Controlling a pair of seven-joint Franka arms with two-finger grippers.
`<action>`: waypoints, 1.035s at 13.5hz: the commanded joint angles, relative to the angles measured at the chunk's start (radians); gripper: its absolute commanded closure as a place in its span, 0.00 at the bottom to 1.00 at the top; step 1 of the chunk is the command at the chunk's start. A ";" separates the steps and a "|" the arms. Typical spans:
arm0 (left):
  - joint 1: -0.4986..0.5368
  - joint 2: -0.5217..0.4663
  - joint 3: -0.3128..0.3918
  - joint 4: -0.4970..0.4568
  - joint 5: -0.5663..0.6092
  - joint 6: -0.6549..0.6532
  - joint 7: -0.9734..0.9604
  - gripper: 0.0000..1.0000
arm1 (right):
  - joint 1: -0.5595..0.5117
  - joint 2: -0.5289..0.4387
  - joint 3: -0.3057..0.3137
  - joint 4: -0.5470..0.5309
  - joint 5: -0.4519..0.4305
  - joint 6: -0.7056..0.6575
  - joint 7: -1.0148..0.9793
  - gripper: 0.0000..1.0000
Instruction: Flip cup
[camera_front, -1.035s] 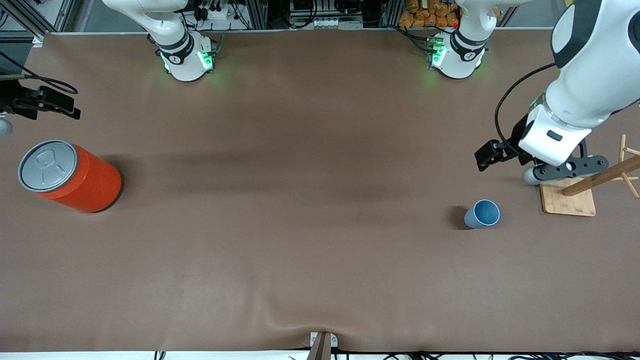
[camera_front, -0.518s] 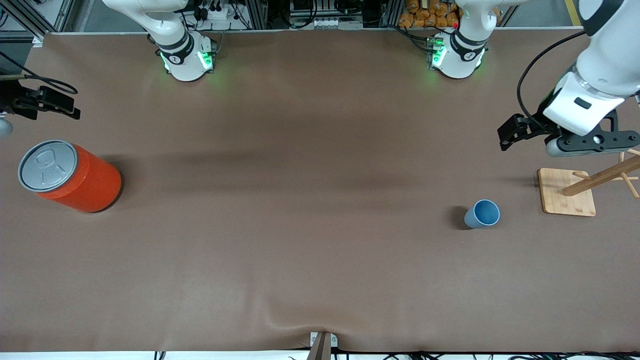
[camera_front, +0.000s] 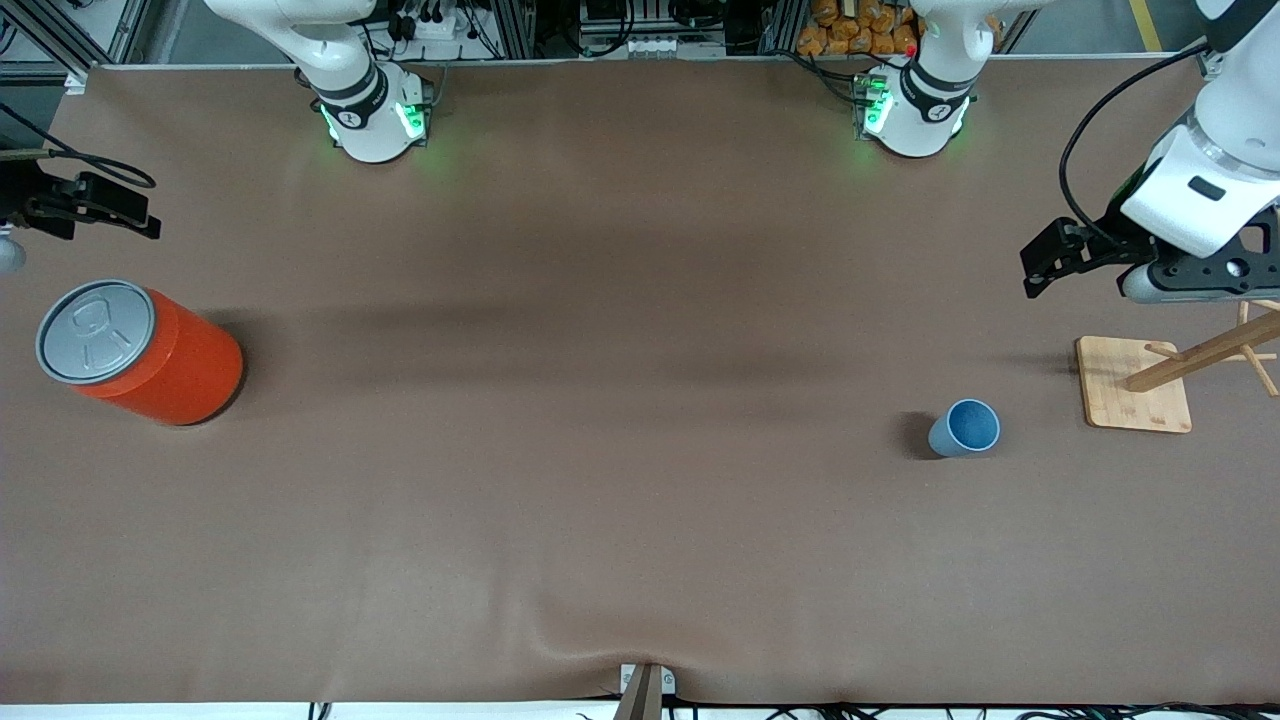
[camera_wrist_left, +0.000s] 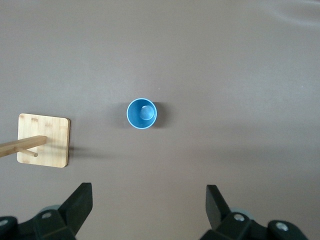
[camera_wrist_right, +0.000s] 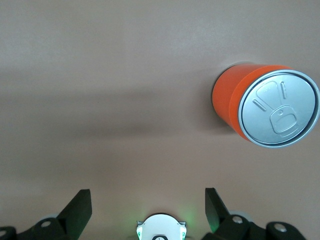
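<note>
The small light-blue cup (camera_front: 965, 428) stands upright on the brown table, mouth up, with its darker blue inside showing. It also shows in the left wrist view (camera_wrist_left: 141, 113), well clear of the fingers. My left gripper (camera_front: 1195, 282) hangs open and empty over the table at the left arm's end, beside the wooden stand; its jaws stand wide apart in its wrist view (camera_wrist_left: 148, 206). My right gripper (camera_wrist_right: 147, 207) is open and empty, waiting over the right arm's end next to the orange can; in the front view it is only partly in frame (camera_front: 10, 250).
A wooden stand with a square base (camera_front: 1135, 395) (camera_wrist_left: 43, 140) and a pole with pegs stands beside the cup, toward the left arm's end. A big orange can with a grey pull-tab lid (camera_front: 140, 350) (camera_wrist_right: 267, 107) stands at the right arm's end.
My left gripper has risen and drawn away from the cup and the wooden base, toward the left arm's end of the table. The cup, the can and the right arm have not moved.
</note>
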 joint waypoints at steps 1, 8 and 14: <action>-0.005 0.000 0.029 0.024 -0.005 -0.042 0.047 0.00 | 0.010 -0.004 -0.008 0.002 -0.014 -0.006 -0.007 0.00; -0.156 0.010 0.257 0.059 -0.020 -0.200 0.077 0.00 | 0.007 -0.001 -0.008 0.002 -0.014 -0.003 -0.007 0.00; -0.193 -0.019 0.246 0.061 -0.031 -0.213 0.071 0.00 | 0.009 -0.001 -0.008 0.004 -0.014 -0.003 -0.007 0.00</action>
